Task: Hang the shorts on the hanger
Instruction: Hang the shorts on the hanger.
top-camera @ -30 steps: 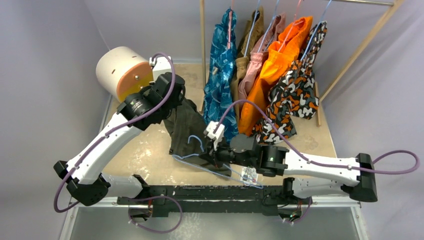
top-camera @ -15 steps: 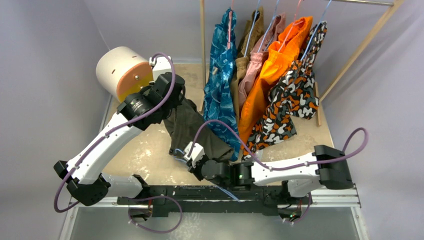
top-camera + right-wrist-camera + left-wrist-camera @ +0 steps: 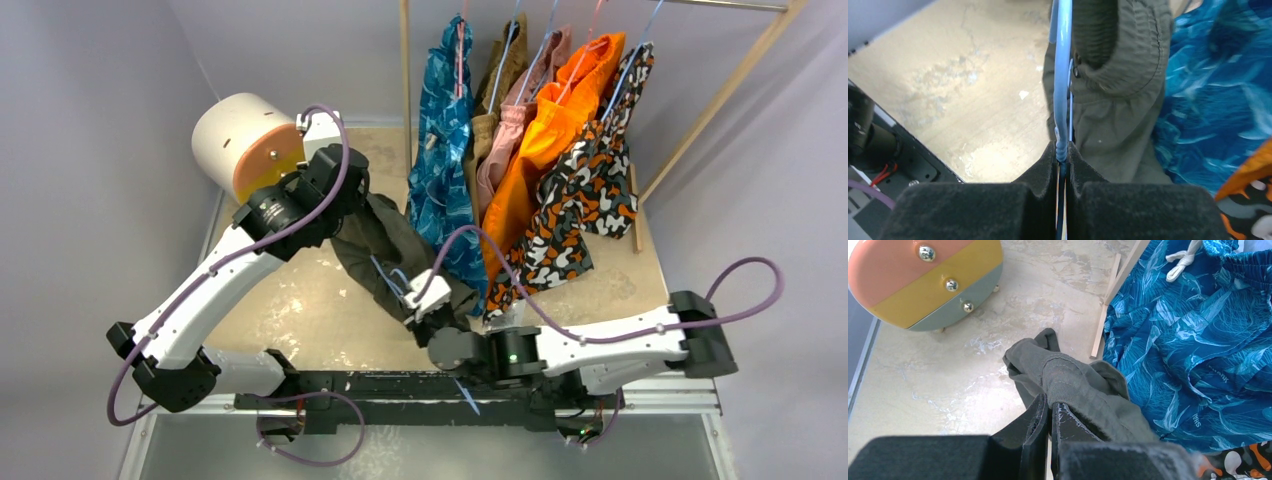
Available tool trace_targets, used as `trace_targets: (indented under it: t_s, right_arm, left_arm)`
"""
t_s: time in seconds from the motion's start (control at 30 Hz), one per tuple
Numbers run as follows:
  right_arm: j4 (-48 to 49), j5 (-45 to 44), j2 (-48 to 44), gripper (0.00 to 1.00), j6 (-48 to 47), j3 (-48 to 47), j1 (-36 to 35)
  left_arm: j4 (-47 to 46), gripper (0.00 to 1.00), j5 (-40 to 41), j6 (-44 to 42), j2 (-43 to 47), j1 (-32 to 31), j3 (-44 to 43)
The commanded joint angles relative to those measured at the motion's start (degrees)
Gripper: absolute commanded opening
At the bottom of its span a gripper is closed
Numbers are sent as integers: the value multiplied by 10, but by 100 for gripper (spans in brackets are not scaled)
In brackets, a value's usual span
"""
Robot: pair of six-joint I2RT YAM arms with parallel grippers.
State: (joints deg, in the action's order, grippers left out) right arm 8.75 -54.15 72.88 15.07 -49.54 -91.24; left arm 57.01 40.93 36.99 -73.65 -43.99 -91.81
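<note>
Two arms at work over the table point(image 3: 290, 300), loaded rack point(image 3: 405, 90) behind. What moved? (A)

Right arm. A second ago its gripper was in nearly the same place, with the hanger flat. Now it is turned, and the hanger point(image 3: 1063, 75) stands tilted up against the shorts point(image 3: 385, 245). (B)

Shorts position? (A)

Top end lifted off the table, hanging from the left gripper point(image 3: 1050, 407), jaws closed tight on a fold of olive cloth. Lower end is down by the right gripper point(image 3: 1063, 150). Left arm reads the same as in the earlier pictures. (B)

Right grip? (A)

Pinched fully on the blue wire, no gap seen. Wire runs touching the gathered waistband. Cannot tell whether it sits inside the opening. (B)

Meaning? (A)

Judgement: threading is begun, not finished. The shorts are not yet draped on the hanger. (B)
</note>
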Motion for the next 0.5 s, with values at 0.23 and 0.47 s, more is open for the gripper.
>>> trace_targets:
  t_s: [0.23,0.47]
  right_arm:
    - [-205,-162,-187,0,93,-31,-14]
    - [-347,-186,-218,0,178,-55,-15]
  left_arm:
    - [1,0,33,2,16,3,-47]
    - [34,0,59,-7,7,3,-110]
